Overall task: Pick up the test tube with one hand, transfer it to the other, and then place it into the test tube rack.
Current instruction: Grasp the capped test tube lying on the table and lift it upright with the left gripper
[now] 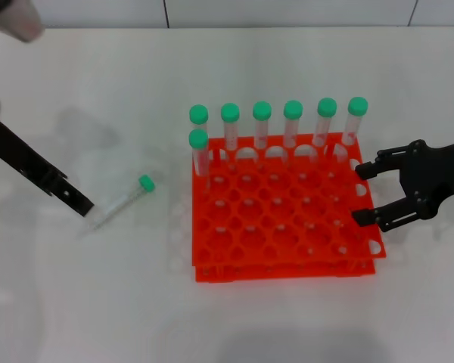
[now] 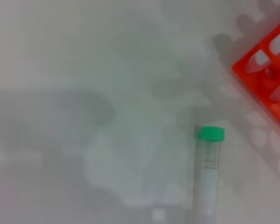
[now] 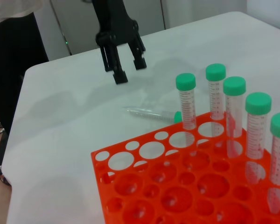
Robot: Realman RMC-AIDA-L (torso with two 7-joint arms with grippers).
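— What is in the rack [image 1: 287, 242]?

— 7 tubes with green caps, all upright. 6 stand in a row [image 1: 291, 125] along the far edge, and 1 more [image 1: 199, 151] stands just in front of that row at its left end. Every other hole I can see holds nothing. The rack sits on the white table [image 1: 98, 302], a little right of the middle.

— And the tube you are meant to pick up?

— The test tube [image 1: 125, 200] lies flat on the table, left of the rack and apart from it. Nothing has hold of it. Its long axis runs on a slant: the green cap [image 1: 146, 183] points toward the rack and away from me, and the clear pointed end points toward me and to my left.

— Where is your left gripper?

— My left gripper [image 3: 127, 69] hangs over the table at the tube's pointed end, just beside it. From the right wrist view my 2 fingers [image 3: 119, 73] stand wide apart with nothing between them. I cannot tell whether a fingertip touches the tube.

— And the right one?

— My right gripper [image 1: 361, 193] is at the right edge of the rack, raised just above it. Its fingers are spread wide, 1 toward the far corner and 1 nearer me, and they grip nothing.
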